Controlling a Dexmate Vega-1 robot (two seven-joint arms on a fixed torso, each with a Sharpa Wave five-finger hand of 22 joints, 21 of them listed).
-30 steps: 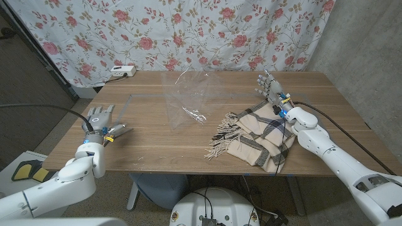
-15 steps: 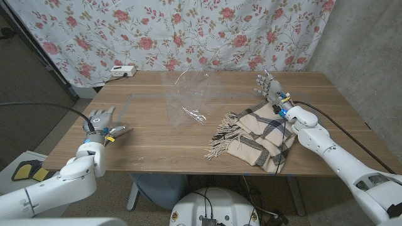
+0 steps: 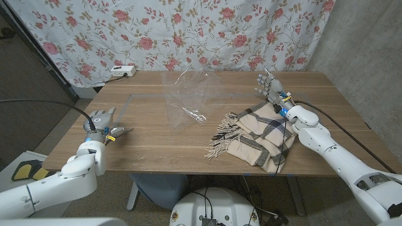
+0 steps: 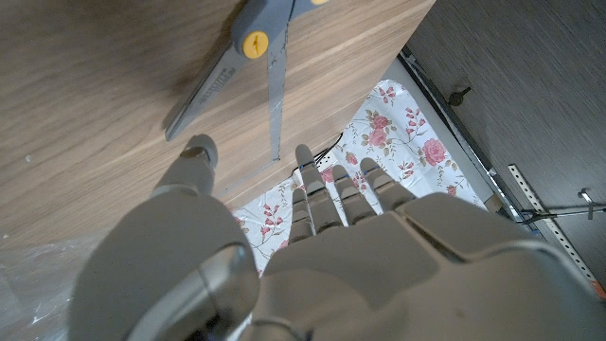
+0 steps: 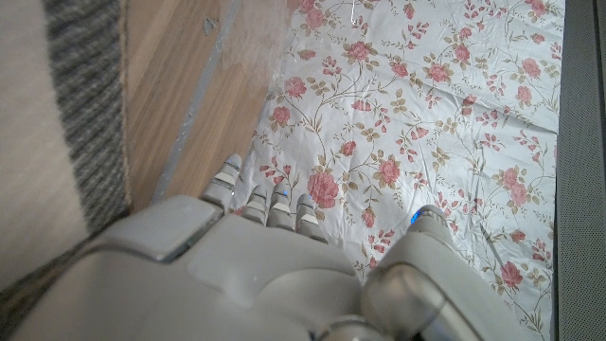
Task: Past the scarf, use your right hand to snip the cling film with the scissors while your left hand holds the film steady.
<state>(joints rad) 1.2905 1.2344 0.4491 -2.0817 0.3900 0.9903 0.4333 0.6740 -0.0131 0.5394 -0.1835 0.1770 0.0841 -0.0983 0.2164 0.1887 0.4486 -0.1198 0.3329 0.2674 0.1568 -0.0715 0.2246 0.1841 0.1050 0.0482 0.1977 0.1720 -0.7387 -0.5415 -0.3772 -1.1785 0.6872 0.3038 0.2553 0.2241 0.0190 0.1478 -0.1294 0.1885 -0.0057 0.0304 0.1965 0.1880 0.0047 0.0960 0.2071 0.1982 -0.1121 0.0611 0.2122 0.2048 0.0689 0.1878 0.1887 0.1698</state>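
The clear cling film [image 3: 188, 97] lies spread on the middle of the wooden table [image 3: 157, 147], with a crumpled fold at its near edge. A beige plaid scarf [image 3: 259, 135] with fringe lies bunched to its right; in the right wrist view the scarf [image 5: 57, 114] sits close under the hand. My right hand [image 3: 269, 88] stands at the scarf's far end with its fingers up and apart, holding nothing. Near the table's left edge my left hand [image 3: 99, 120] is open and holds nothing. Grey scissors [image 4: 248, 47] with a yellow pivot lie on the wood beneath its thumb, blades closed.
A white power strip [image 3: 121, 70] sits at the table's back left. A floral curtain [image 3: 188, 31] hangs behind the table. Bare wood stretches between the left hand and the film.
My left hand has drifted slightly back toward the table's near edge. The right hand, scarf and film have not moved.
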